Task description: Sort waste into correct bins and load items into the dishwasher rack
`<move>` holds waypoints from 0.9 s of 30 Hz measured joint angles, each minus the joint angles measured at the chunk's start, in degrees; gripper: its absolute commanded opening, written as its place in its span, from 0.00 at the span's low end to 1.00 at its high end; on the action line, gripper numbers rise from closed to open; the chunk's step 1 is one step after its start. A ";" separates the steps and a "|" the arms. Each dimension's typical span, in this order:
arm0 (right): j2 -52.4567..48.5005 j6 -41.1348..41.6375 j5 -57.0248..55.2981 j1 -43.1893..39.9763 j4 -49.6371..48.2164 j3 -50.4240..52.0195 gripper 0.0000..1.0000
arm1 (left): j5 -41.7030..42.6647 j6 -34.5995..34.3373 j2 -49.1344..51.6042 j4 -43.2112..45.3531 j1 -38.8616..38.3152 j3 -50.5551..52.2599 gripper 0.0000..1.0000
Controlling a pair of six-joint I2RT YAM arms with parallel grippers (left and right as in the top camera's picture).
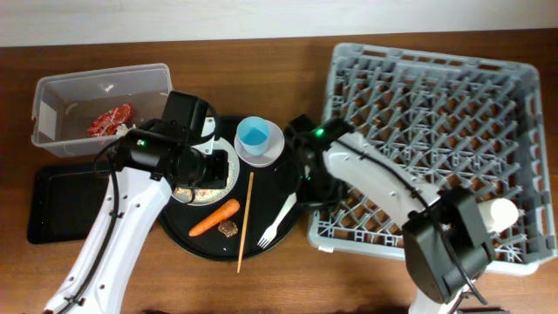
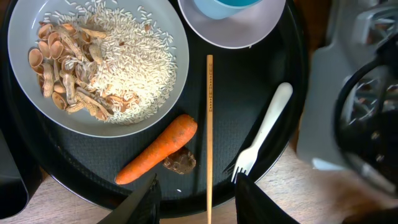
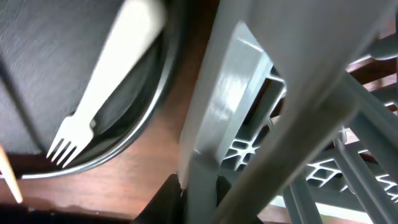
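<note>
The grey dishwasher rack point(image 1: 436, 131) fills the right side. My right gripper point(image 3: 198, 186) is shut on the rack's left wall point(image 3: 217, 124), also seen from overhead point(image 1: 311, 197). My left gripper point(image 2: 196, 186) hangs open above the round tray, gripping nothing. The white plate point(image 2: 155, 106) holds rice point(image 2: 137, 68) and brown shells. An orange carrot point(image 2: 158, 149), a brown chunk point(image 2: 180, 162) and a white fork point(image 2: 264, 134) lie on the tray. A light blue cup point(image 1: 254, 134) stands in a pale bowl point(image 1: 272, 150). The red wrapper point(image 1: 109, 120) lies in the clear tub point(image 1: 52, 87).
A wooden chopstick point(image 2: 209, 124) lies between the carrot and the fork on the round black tray point(image 1: 270, 205). The shallow black tray point(image 1: 52, 205) sits at the left below the tub. A small white cup point(image 1: 503, 214) rests in the rack's right side.
</note>
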State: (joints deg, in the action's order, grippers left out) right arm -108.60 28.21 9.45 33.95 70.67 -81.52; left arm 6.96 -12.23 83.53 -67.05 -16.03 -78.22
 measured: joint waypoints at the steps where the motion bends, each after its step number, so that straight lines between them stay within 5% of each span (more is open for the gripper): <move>1: 0.00 0.07 0.15 1.36 0.00 0.00 0.18 | 0.00 0.02 0.00 0.00 0.00 0.00 0.38; 27: 0.00 2.32 1.42 10.78 -1.77 0.07 0.18 | -0.17 0.02 0.00 0.00 0.00 0.00 0.38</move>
State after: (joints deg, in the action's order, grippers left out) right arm -108.60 30.52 10.87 44.73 68.90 -81.45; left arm 6.79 -12.21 83.53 -67.05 -16.03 -78.22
